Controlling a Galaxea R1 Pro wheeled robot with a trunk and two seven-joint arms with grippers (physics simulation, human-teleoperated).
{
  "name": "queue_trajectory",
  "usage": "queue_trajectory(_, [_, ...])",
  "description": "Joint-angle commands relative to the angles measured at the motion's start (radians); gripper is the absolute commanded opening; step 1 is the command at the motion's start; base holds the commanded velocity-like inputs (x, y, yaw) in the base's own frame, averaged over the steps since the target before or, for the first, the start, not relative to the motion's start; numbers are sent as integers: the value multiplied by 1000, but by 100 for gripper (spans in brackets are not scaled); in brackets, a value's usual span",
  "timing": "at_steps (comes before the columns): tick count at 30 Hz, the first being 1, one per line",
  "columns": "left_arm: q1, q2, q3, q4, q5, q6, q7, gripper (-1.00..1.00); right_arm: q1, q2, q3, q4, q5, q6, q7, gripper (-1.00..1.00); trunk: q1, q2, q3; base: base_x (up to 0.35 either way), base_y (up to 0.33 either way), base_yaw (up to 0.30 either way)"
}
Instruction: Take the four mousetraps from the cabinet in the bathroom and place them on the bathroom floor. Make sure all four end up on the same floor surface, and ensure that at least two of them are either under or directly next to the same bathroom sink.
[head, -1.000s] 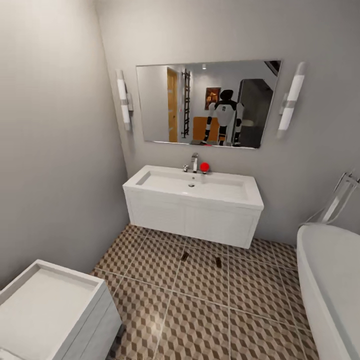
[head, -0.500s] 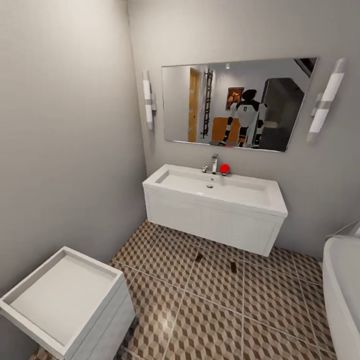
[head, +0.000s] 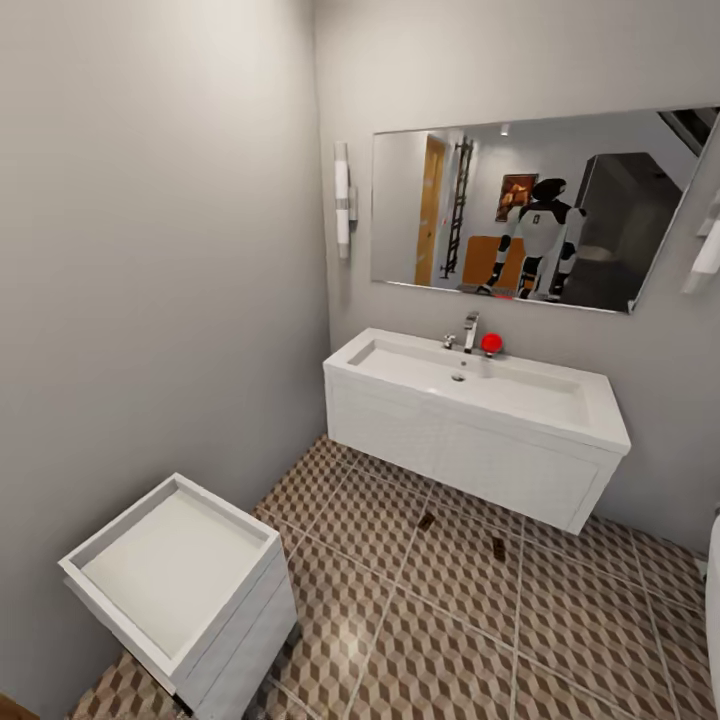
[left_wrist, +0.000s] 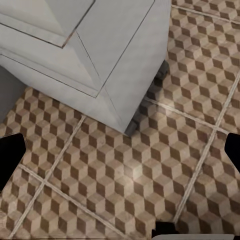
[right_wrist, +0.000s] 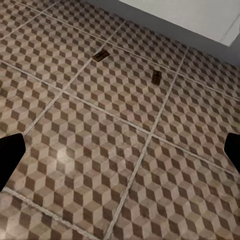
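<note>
No legible text, seemingly, anywhere.

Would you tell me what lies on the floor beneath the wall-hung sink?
Two mousetraps lie on the bathroom floor just in front of the bathroom sink. The vanity hides the floor further under it.

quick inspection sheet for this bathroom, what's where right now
surface: cube-pattern bathroom floor, tiled.
job's things: two mousetraps on the floor in front of the bathroom sink, one and another, apart.
clutter: red ball beside the tap.
end effectors: left and right both open, fingertips at the wrist views' edges, holding nothing.
cables: nothing seen.
surroundings: mirror, wall light, white box unit.
</note>
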Motion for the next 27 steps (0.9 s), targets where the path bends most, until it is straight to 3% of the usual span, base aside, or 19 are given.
queue_trajectory(1, [-2,-1,-9,4,8,-6,1,100,-1,0,9,0,-10,-3,-1,100,1,-2,-2,0,0,258])
queue_trajectory(27, [-2,-4,-9,4,8,-4,-1,100,-1,0,9,5,-10,-2,-1,100,1,-2,-2,0,0,258])
